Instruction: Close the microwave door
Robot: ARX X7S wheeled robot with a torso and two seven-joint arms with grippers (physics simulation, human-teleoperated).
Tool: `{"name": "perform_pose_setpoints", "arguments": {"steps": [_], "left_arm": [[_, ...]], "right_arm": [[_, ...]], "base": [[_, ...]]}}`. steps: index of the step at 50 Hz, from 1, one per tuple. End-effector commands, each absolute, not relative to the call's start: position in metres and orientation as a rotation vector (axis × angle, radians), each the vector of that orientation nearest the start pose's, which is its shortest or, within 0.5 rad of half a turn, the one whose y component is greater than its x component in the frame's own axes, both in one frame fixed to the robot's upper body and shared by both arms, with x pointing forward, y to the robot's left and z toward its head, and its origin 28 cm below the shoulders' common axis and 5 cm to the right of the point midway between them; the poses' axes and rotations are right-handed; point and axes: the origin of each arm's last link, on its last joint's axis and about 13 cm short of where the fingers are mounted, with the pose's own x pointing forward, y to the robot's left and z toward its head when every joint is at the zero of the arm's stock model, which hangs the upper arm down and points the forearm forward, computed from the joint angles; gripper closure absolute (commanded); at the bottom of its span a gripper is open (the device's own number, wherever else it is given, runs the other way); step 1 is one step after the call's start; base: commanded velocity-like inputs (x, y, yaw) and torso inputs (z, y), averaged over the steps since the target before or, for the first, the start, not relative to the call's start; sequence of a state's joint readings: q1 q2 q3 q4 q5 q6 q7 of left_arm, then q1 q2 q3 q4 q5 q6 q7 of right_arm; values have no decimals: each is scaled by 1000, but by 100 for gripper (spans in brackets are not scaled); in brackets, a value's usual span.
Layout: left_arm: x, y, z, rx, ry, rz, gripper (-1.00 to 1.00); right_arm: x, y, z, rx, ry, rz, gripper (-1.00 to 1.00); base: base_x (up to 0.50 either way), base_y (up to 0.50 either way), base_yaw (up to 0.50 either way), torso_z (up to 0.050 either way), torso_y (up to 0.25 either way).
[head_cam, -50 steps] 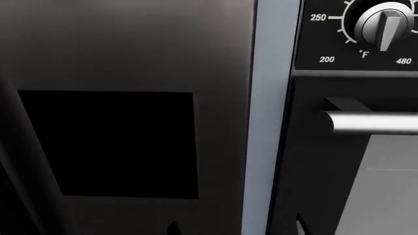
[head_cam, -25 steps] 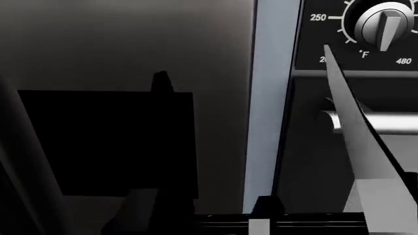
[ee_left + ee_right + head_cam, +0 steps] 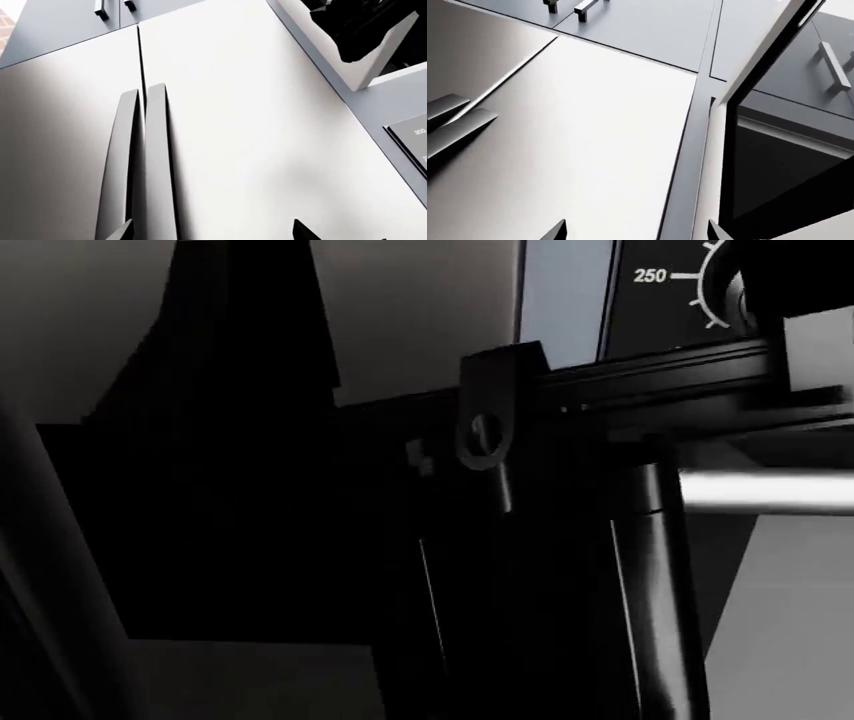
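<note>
– Where is the microwave door (image 3: 760, 50)?

– In the right wrist view it stands swung out from the microwave (image 3: 774, 165), its pale edge running at a slant across the dark cavity. The door is open.

– And the right hand (image 3: 635, 231)?

– Only its two dark fingertips (image 3: 557, 231) show at the edge of the picture. They are spread wide, with nothing between them. The door lies ahead of them and off to one side, well apart; there is no contact.

– What is straight ahead of that hand?

– The bright fridge (image 3: 594, 125) front, then a narrow grey strip, then the microwave.

– The left hand (image 3: 212, 232)?

– Also spread, tips only, pinching nothing. It faces the fridge doors and their paired long handles (image 3: 157, 165). A dark opening with a grey slab sits in the far corner of that view, away from the hand; I cannot tell for sure that it is the microwave.

– Does the head view help?

– Little. A dark arm (image 3: 534, 570) fills most of it. Behind it an oven handle (image 3: 767, 490) and part of a dial scale (image 3: 650, 276) show. The microwave door cannot be made out there.
</note>
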State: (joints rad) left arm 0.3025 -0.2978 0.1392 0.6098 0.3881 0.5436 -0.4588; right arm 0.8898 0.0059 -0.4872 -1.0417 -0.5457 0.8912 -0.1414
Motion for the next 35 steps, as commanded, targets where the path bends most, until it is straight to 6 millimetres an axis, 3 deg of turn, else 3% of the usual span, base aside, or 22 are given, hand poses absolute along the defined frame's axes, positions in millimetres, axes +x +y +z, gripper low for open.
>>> {"name": "perform_pose_setpoints", "arguments": {"steps": [1, 20, 35], "left_arm": [[131, 208, 120, 327, -944, 58, -100], [132, 207, 119, 323, -944, 42, -100], [131, 205, 121, 317, -946, 38, -100]], "right_arm": [[181, -55, 345, -356, -1101, 50, -100], [170, -54, 382, -352, -1157, 53, -100], [165, -57, 390, -362, -1167, 32, -100]], "base": [[0, 0, 0, 0, 0], [0, 0, 0, 0, 0], [0, 0, 0, 0, 0]]}}
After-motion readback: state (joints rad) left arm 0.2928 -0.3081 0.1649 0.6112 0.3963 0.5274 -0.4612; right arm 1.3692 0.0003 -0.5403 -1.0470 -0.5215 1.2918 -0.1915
